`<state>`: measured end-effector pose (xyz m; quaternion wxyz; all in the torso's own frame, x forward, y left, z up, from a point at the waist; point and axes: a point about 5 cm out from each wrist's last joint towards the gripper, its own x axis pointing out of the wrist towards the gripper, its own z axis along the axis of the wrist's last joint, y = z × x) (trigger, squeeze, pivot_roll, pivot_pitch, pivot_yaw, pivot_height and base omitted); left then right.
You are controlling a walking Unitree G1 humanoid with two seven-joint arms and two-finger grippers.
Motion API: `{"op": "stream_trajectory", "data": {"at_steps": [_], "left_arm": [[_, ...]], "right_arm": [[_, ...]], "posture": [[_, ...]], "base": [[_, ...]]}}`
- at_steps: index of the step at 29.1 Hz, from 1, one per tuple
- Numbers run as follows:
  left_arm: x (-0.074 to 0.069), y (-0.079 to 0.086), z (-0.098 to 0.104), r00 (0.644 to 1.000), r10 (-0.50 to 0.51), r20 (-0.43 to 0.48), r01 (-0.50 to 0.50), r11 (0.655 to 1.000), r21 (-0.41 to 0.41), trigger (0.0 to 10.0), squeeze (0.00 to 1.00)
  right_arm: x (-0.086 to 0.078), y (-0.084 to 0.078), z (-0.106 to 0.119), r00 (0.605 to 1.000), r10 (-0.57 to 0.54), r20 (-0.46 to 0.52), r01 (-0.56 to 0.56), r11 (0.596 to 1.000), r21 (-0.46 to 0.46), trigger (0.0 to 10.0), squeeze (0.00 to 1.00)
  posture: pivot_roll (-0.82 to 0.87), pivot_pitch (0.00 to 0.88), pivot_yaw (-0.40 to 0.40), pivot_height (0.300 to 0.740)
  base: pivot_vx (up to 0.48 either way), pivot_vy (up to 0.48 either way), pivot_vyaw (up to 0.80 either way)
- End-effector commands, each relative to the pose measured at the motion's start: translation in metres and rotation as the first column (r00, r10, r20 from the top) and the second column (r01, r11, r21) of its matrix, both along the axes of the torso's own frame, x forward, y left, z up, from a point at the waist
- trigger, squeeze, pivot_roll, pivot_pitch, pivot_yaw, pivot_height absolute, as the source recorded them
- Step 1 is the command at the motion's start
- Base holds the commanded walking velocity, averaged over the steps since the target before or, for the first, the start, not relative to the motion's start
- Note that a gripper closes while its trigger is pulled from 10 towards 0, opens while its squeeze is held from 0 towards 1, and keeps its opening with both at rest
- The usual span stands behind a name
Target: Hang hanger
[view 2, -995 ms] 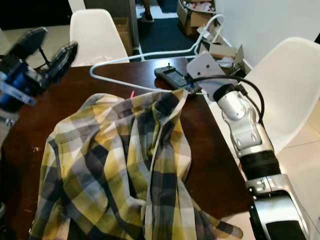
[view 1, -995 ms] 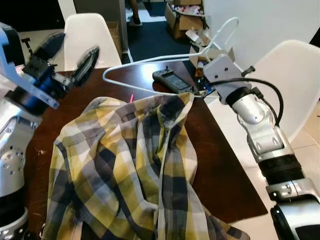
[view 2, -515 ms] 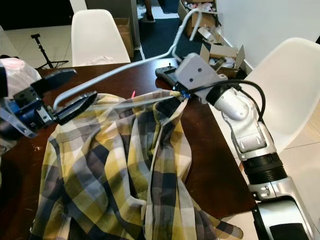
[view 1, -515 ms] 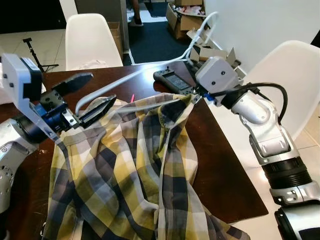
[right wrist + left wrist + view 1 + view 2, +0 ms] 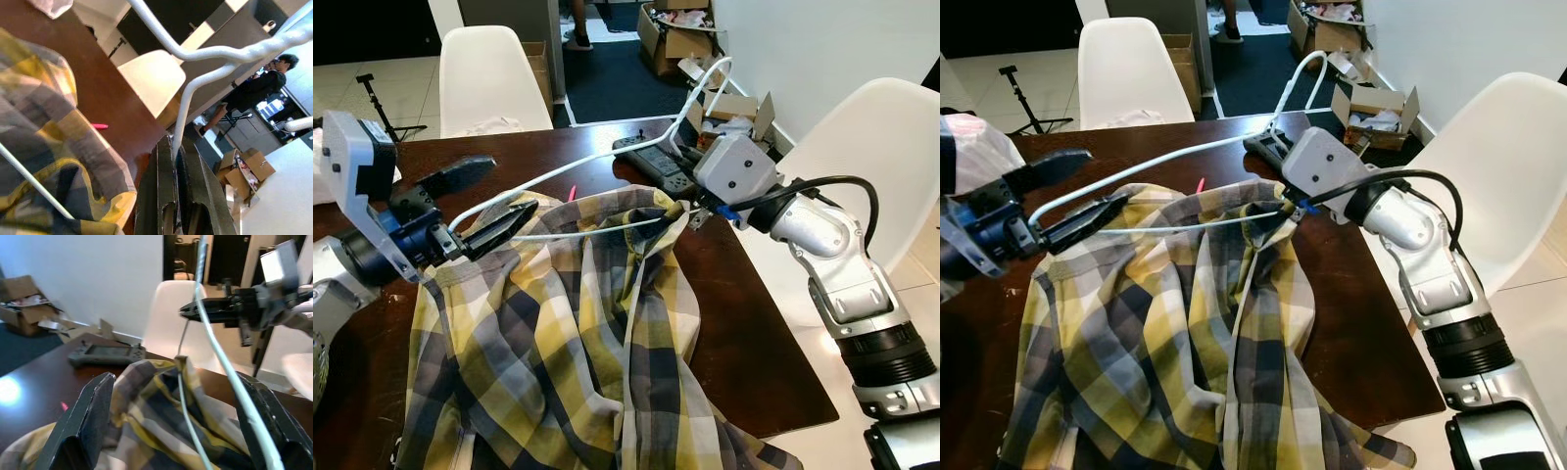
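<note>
Hanger going into the shirt, not yet hung

The right gripper [image 5: 1295, 206] is clamped on the white wire hanger [image 5: 597, 157] at its near corner beside the plaid shirt [image 5: 578, 333] collar, above the dark wooden table [image 5: 744, 333]. The left gripper [image 5: 480, 201] stands wide around the hanger's far end. Judging by this, the hanger's lower bar is only partly under the collar; seating and hanging remain.
</note>
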<state>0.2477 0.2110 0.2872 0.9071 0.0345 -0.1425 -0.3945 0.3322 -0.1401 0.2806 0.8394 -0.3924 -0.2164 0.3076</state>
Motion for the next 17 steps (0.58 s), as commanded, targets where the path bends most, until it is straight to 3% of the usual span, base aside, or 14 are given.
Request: {"op": "stream_trajectory", "data": {"at_steps": [1,7,10,17], "left_arm": [[-0.005,-0.011,-0.002,0.997,-0.074,-0.021,0.074,0.997,0.016,10.0,0.0],[-0.007,-0.011,-0.002,0.996,-0.087,-0.036,0.088,0.996,0.022,10.0,0.0],[-0.012,-0.01,0.0,0.995,-0.095,-0.043,0.097,0.995,0.034,10.0,0.0],[-0.016,-0.01,-0.002,0.992,-0.103,-0.069,0.107,0.993,0.056,10.0,0.0]], "right_arm": [[-0.008,0.019,-0.007,0.995,0.099,0.003,-0.098,0.991,-0.089,0.0,0.0],[-0.006,0.016,-0.01,0.998,0.067,-0.001,-0.067,0.99,-0.121,0.0,0.0],[0.004,0.005,-0.014,0.999,-0.038,0.024,0.041,0.985,-0.168,0.0,0.0],[0.014,-0.008,-0.007,0.986,-0.145,0.08,0.155,0.977,-0.145,0.0,0.0]], "posture": [[0.03,0.168,0.014,0.74],[0.03,0.172,0.015,0.74],[0.03,0.174,0.015,0.74],[0.03,0.175,0.014,0.74]], "base": [[0.0,0.0,0.0],[0.0,0.0,0.0],[0.0,0.0,0.0],[0.0,0.0,0.0]]}}
